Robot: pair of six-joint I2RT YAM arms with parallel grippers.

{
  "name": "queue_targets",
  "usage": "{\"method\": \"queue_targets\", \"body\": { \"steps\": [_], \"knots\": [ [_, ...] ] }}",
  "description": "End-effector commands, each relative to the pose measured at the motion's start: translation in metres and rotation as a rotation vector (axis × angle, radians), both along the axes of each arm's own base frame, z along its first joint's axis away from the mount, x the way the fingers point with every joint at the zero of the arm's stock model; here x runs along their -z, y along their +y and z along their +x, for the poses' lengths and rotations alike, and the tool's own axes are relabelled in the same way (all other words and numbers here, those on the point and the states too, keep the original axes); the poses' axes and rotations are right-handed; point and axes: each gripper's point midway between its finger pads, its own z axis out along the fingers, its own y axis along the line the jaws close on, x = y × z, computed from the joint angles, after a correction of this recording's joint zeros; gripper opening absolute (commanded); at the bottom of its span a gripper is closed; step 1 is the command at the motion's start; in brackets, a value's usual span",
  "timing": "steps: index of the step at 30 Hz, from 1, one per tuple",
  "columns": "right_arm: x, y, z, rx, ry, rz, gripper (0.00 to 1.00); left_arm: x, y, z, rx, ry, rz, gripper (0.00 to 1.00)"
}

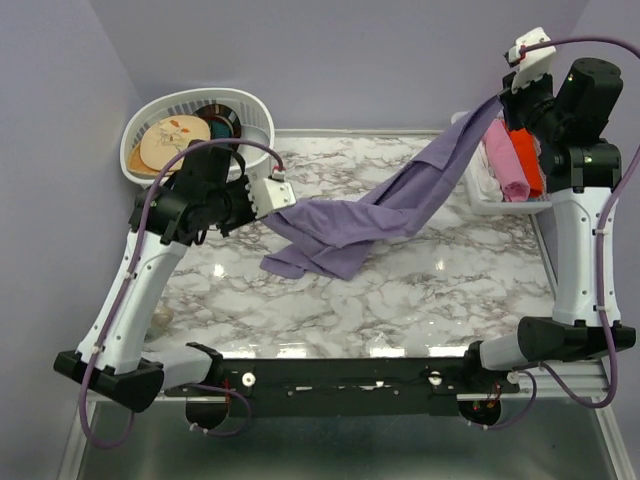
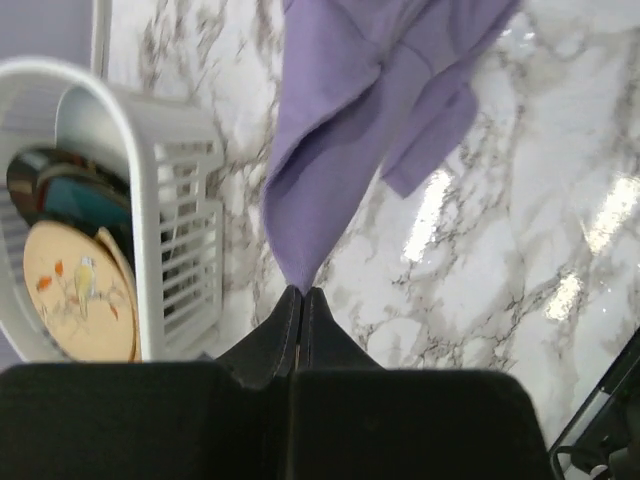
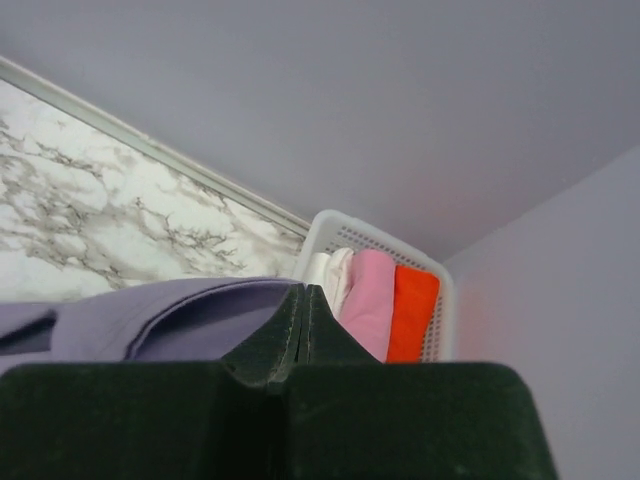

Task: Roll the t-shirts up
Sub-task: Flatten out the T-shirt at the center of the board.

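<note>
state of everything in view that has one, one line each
lavender t-shirt: unrolled, stretched between both grippers, middle sagging onto the table
left gripper: shut on the t-shirt's edge
right gripper: shut on the t-shirt, raised
round basket: holding plates
rectangular basket: holding pink, orange and white cloths

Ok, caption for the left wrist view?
Left hand shut on a corner of the lavender t-shirt above the marble table, white basket of plates alongside.

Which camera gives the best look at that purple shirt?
The top external view: most of the t-shirt shows, strung between the left gripper and right gripper. The left wrist view shows one pinched corner; the right wrist view, only a fold.
</note>
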Motion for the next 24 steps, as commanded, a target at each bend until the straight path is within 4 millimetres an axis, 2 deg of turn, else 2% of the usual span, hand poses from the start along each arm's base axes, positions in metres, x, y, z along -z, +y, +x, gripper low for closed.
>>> {"method": "queue_targets", "body": {
  "steps": [1, 2, 3, 5, 6, 7, 8, 9, 11, 12, 13, 14, 15, 17, 18, 20, 21, 23, 24],
  "knots": [
    [0.023, -0.006, -0.002, 0.038, 0.064, 0.033, 0.01, 0.043, -0.012, -0.109, 0.328, 0.289, 0.084, 0.00],
    [0.036, -0.005, -0.002, 0.038, 0.096, 0.041, 0.00, 0.045, -0.020, -0.122, 0.312, 0.337, 0.035, 0.00],
    [0.037, -0.004, -0.006, 0.034, 0.097, 0.042, 0.00, 0.043, -0.029, -0.139, 0.368, 0.342, 0.004, 0.03],
    [0.047, -0.005, -0.010, 0.036, 0.123, 0.032, 0.00, 0.046, -0.041, -0.159, 0.429, 0.391, -0.034, 0.34],
    [0.045, -0.006, -0.015, 0.039, 0.119, 0.026, 0.01, 0.047, -0.045, -0.161, 0.441, 0.402, -0.031, 0.48],
    [0.048, -0.008, -0.016, 0.046, 0.122, 0.017, 0.00, 0.049, -0.049, -0.159, 0.446, 0.405, -0.024, 0.50],
    [0.049, -0.008, -0.019, 0.047, 0.122, 0.009, 0.00, 0.052, -0.049, -0.148, 0.415, 0.387, 0.002, 0.52],
    [0.057, -0.009, -0.020, 0.049, 0.137, 0.009, 0.01, 0.057, -0.059, -0.127, 0.349, 0.367, 0.003, 0.55],
    [0.059, -0.008, -0.027, 0.049, 0.139, 0.017, 0.00, 0.075, -0.064, -0.099, 0.279, 0.337, 0.040, 0.55],
    [0.063, -0.007, -0.027, 0.046, 0.147, 0.022, 0.00, 0.083, -0.071, -0.064, 0.214, 0.253, 0.058, 0.55],
    [0.068, -0.004, -0.030, 0.035, 0.161, 0.029, 0.00, 0.103, -0.072, -0.051, 0.137, 0.258, 0.064, 0.55],
    [0.072, -0.002, -0.031, 0.028, 0.170, 0.039, 0.00, 0.110, -0.072, -0.031, 0.063, 0.222, 0.058, 0.55],
    [0.074, -0.001, -0.032, 0.022, 0.178, 0.041, 0.00, 0.119, -0.081, 0.000, -0.002, 0.166, 0.038, 0.55],
    [0.080, 0.001, -0.032, 0.007, 0.193, 0.043, 0.00, 0.134, -0.084, 0.026, -0.140, 0.181, -0.011, 0.55],
    [0.081, 0.002, -0.033, 0.004, 0.196, 0.044, 0.01, 0.152, -0.090, 0.039, -0.172, 0.215, -0.009, 0.56],
    [0.085, 0.003, -0.033, -0.002, 0.208, 0.043, 0.01, 0.164, -0.097, 0.053, -0.244, 0.243, -0.047, 0.58],
    [0.087, 0.003, -0.033, -0.002, 0.211, 0.045, 0.00, 0.178, -0.099, 0.065, -0.283, 0.254, -0.058, 0.58],
    [0.089, 0.005, -0.034, -0.011, 0.218, 0.052, 0.01, 0.187, -0.102, 0.077, -0.327, 0.272, -0.084, 0.58],
    [0.089, 0.006, -0.035, -0.014, 0.220, 0.054, 0.01, 0.199, -0.103, 0.084, -0.363, 0.298, -0.103, 0.57]
  ]
}}
